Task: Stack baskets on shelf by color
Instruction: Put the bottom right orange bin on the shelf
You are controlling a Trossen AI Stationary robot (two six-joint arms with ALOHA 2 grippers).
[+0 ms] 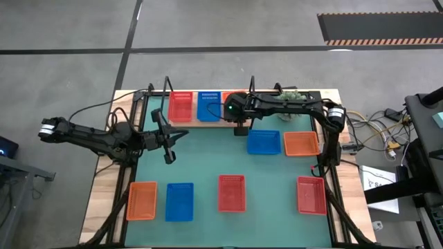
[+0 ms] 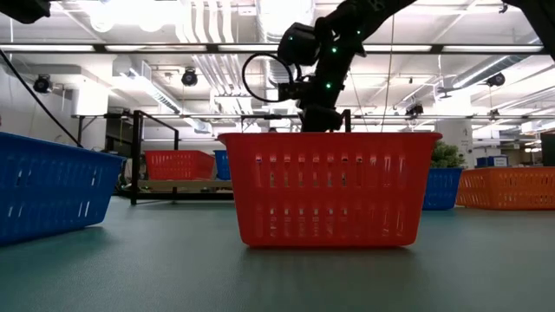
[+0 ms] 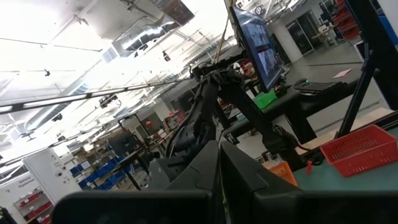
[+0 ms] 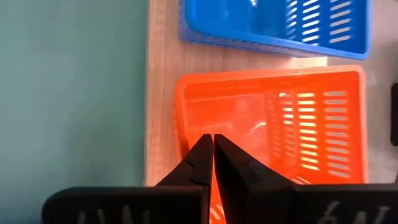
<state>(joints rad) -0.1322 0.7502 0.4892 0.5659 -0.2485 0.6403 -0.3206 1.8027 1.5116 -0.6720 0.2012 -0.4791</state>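
Up on the shelf (image 1: 208, 119) sit a red basket (image 1: 181, 106) and a blue basket (image 1: 209, 106) side by side, with the right gripper (image 1: 241, 129) at the shelf's front edge just beside them. The left gripper (image 1: 170, 155) hangs over the green table (image 1: 208, 162), fingers together. Along the near edge: orange basket (image 1: 141, 200), blue, red, red.

Grey concrete floor (image 1: 62, 28) with dark seams; striped hazard mat (image 1: 377, 28). Ceiling pipes (image 2: 208, 26) and strip lights (image 2: 130, 48) (industrial hall). Monitor (image 3: 256, 43); distant shelving (image 3: 93, 174).
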